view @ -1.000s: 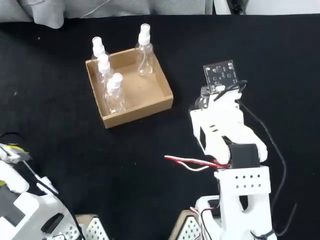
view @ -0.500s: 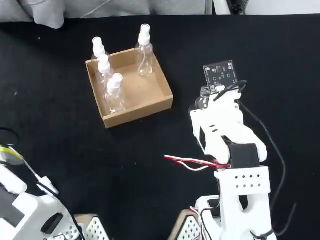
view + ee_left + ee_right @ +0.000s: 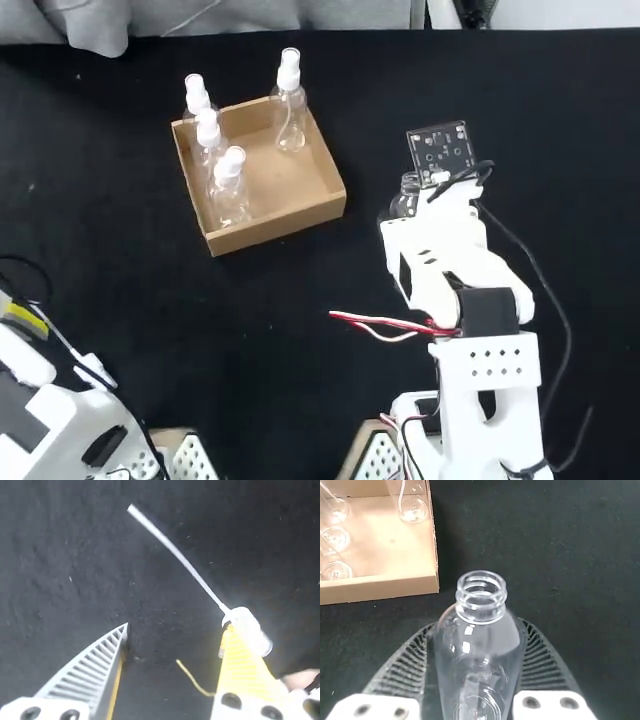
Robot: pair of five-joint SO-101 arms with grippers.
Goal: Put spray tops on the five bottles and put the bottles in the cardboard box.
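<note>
The cardboard box (image 3: 318,205) sits at the back left of the black mat and holds several clear bottles with white spray tops (image 3: 230,165). To the right of the box, my right gripper (image 3: 405,205) (image 3: 477,630) is shut on a clear uncapped bottle (image 3: 480,630) (image 3: 407,188), held upright with its open neck showing. My left gripper (image 3: 175,627) (image 3: 20,315) hovers open over the mat at the near left. A loose spray top (image 3: 247,632) with its long white dip tube (image 3: 175,552) lies by the tip of the yellow finger (image 3: 240,670), outside the gap.
A grey cloth (image 3: 80,25) lies along the table's back edge. Red and white wires (image 3: 370,322) stick out from the right arm. Both arm bases (image 3: 480,420) stand at the near edge. The box corner (image 3: 432,582) is close to the held bottle.
In the high view the left gripper has drifted a little toward the left edge. The right arm and its bottle have not moved.
</note>
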